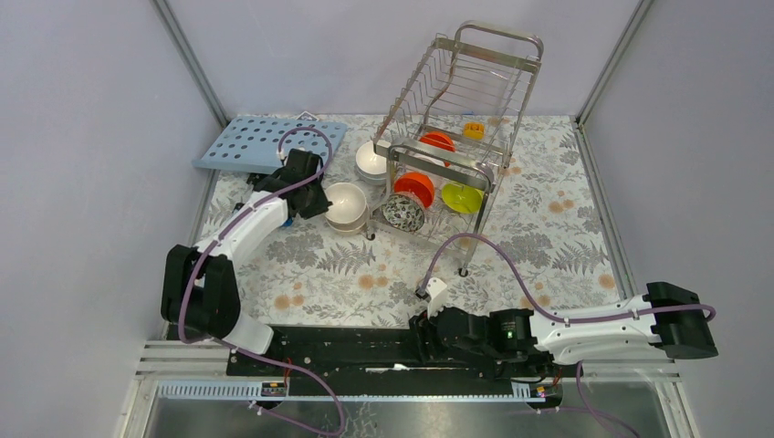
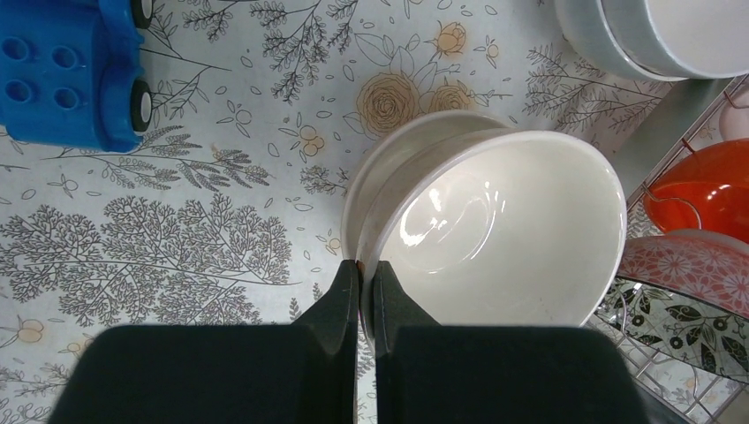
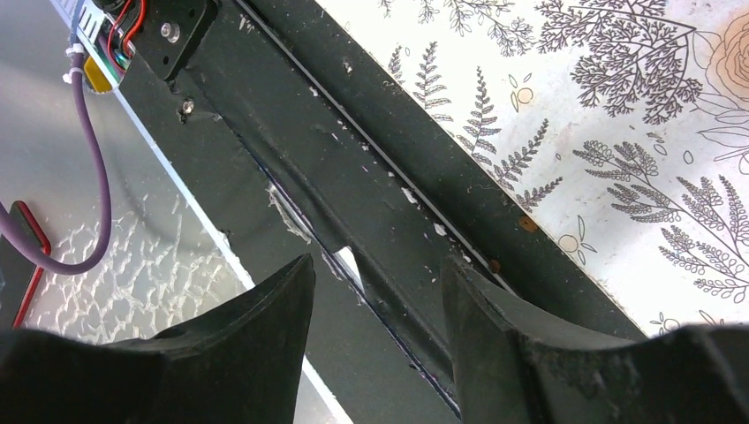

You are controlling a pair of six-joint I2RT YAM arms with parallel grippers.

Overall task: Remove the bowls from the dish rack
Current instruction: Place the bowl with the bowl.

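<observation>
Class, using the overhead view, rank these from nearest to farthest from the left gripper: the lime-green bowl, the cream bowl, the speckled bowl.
1. Cream bowl: rim pinched in the left gripper, left of the dish rack.
2. Speckled bowl: lower tier, left end.
3. Lime-green bowl: lower tier, right end.

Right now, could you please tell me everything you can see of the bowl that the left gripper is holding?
The cream bowl is round and glossy. It looks ceramic and is empty, with light glinting off its inside. It sits tilted inside a second bowl of similar colour on the floral tablecloth, just left of the dish rack in the top view. The left gripper is shut on its near rim.
</observation>
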